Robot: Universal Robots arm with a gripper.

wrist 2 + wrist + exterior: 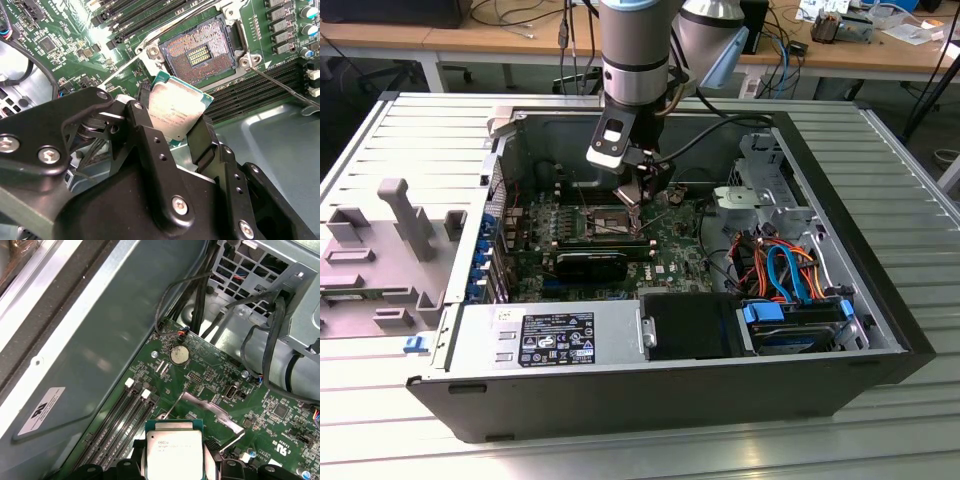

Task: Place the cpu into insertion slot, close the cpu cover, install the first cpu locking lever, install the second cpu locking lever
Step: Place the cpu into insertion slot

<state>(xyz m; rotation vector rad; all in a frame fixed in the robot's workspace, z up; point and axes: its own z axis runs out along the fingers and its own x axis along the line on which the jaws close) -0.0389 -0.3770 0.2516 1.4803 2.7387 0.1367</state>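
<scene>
The gripper clamps the cpu by its edges (silver top showing), held clear of the insertion slot.

The cpu (silver-grey top, green edge) is hanging tilted, clamped on two sides, near the insertion slot, which is lying uncovered.

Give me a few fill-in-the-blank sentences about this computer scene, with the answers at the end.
1. The pincer is ____ on the cpu.
2. The slot is ____, its contacts bare.
3. The circuit board is ____ in colour.
Missing words: shut; empty; green.
</scene>
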